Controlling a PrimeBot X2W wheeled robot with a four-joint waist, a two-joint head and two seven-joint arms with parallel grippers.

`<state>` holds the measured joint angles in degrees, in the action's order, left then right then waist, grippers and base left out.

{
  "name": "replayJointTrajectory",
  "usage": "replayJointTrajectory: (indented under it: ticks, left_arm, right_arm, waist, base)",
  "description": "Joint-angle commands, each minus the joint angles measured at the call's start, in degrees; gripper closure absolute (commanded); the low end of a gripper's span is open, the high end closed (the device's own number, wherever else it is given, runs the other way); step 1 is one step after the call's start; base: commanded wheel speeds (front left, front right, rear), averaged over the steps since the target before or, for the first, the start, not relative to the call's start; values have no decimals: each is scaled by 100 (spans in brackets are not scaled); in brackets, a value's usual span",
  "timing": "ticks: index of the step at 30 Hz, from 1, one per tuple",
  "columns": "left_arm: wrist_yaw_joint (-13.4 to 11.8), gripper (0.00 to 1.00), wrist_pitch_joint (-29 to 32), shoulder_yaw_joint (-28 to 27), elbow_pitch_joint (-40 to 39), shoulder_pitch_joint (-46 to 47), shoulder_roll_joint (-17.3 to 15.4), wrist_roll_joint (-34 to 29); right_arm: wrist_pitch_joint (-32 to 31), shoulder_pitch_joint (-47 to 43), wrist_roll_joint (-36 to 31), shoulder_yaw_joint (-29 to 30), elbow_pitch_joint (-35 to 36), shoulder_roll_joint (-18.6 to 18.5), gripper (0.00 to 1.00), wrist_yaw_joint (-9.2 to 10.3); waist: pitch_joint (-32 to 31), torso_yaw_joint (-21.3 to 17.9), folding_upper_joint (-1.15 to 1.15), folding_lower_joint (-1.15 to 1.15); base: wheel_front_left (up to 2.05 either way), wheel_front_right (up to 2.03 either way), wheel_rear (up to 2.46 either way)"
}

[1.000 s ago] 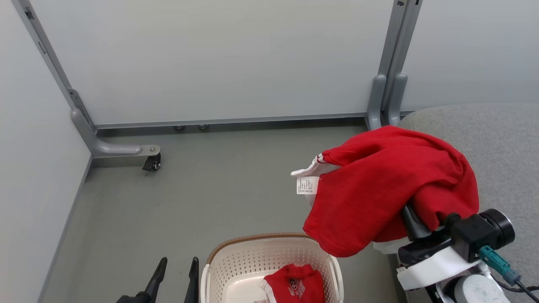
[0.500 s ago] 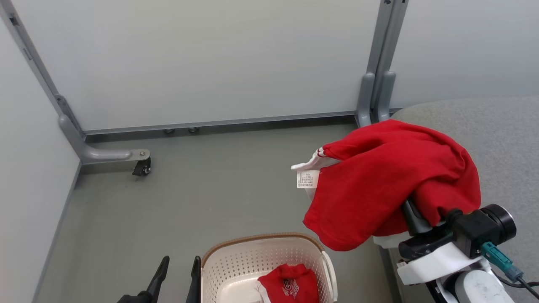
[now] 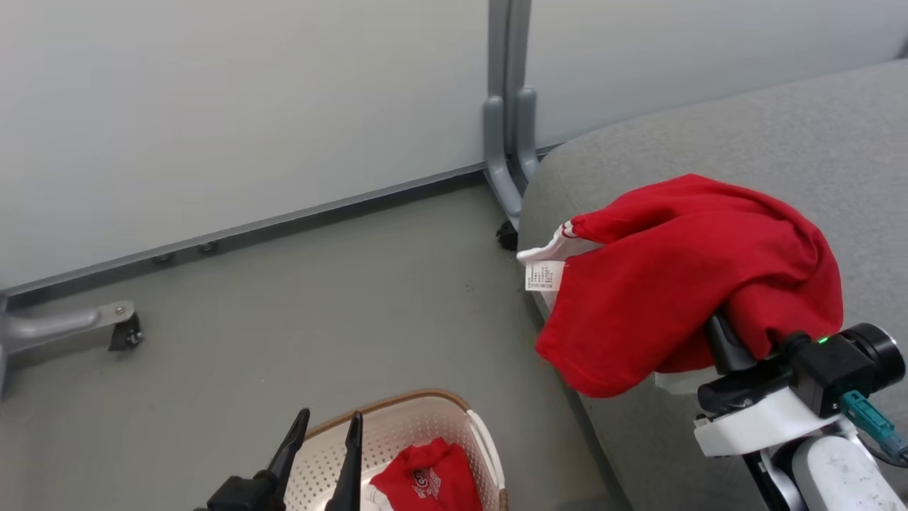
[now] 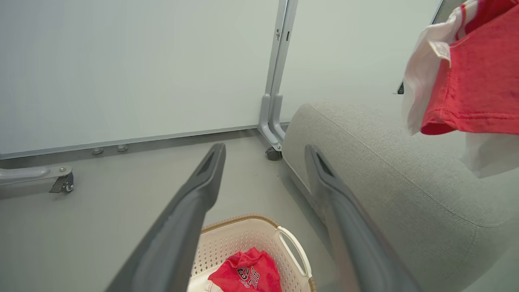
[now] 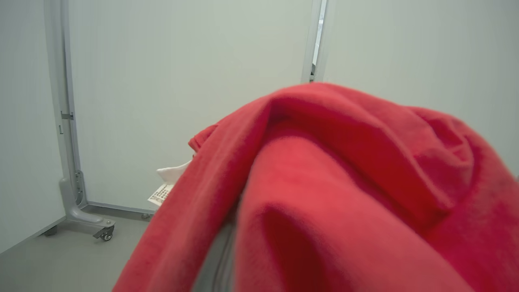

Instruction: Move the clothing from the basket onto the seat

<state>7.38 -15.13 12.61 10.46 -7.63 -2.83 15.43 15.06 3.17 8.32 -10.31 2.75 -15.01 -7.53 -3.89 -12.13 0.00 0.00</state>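
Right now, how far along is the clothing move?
Done: nothing lies on the grey seat yet. In hand: the right gripper, shut, holds the tagged red garment above the seat edge. Remaining: setting it down, then the printed red garment in the basket, by the open left gripper.

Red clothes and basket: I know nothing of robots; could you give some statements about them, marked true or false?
1. The right gripper is shut on the tagged red garment. True.
2. The basket is empty. False: a printed red garment lies in it.
3. The left gripper is open and holds nothing. True.
4. The tagged red garment lies flat on the seat. False: it hangs in the air from the right gripper.
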Motion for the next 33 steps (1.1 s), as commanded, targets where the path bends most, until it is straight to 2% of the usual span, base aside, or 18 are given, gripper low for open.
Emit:
replayJointTrajectory:
  ticks: [1,5,8,15,23,27,33]
  left_arm:
    - [17,0,-2,23,-25,128,-13,0]
    - [17,0,-2,99,-45,271,-14,-16]
    - [17,0,-3,214,-26,503,-14,-37]
    - [17,0,-3,597,85,905,-21,-38]
    - [17,0,-3,667,79,924,-21,-71]
    - [17,0,-3,605,-10,772,-21,-123]
    - [17,0,-3,632,-94,701,-21,-385]
  right_arm:
    - [18,101,-41,41,39,-5,100,8]
    - [18,107,-41,157,74,-28,100,8]
    - [18,81,-65,335,163,4,100,9]
    - [18,-55,-167,785,365,112,100,8]
    - [18,-38,-216,858,408,158,100,9]
    - [18,148,-190,835,357,20,100,9]
    - [18,769,-40,877,280,-384,100,9]
  waist:
    - [212,-872,0,0]
    - [334,-1337,0,0]
    - [521,-1468,0,0]
    - [726,-1589,0,0]
    - [747,-1614,0,0]
    - [757,-1625,0,0]
    - [1016,-1620,0,0]
  base:
    - [0,0,0]
    - [0,0,0]
    - [0,0,0]
    - [0,0,0]
    - [0,0,0]
    - [0,0,0]
    - [0,0,0]
